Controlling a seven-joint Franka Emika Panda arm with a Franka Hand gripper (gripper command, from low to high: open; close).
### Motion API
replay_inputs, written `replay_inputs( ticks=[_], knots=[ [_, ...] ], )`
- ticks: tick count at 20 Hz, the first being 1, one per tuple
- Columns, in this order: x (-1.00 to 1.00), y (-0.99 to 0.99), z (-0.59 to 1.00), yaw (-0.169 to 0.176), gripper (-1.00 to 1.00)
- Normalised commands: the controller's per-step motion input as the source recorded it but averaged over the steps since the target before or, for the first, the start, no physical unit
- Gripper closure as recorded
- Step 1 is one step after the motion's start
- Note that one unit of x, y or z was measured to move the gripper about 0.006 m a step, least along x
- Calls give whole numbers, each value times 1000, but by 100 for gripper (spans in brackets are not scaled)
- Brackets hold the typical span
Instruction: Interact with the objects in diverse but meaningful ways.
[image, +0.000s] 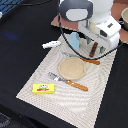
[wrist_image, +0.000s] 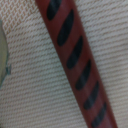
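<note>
While the dark-brown stick (wrist_image: 76, 60) lies on the woven placemat (image: 100, 95) beside the tan plate (image: 73, 68), its long axis fills the wrist view directly beneath the gripper (image: 95, 48), whose jaws are part open.

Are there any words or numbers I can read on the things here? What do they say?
No words or numbers can be read here.
Yellow packet: red print and what look like cartoon eyes, too blurred to read.
Dark-brown stick: only black slanted stripes, no letters.
White oblong piece: nothing written that shows.
</note>
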Motion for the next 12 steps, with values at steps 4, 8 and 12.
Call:
replay_inputs(
  ticks=[4,8,12],
  knots=[
    [329,45,-100,63,100],
    [316,19,-45,66,100],
    [276,2,112,85,100]
  ],
)
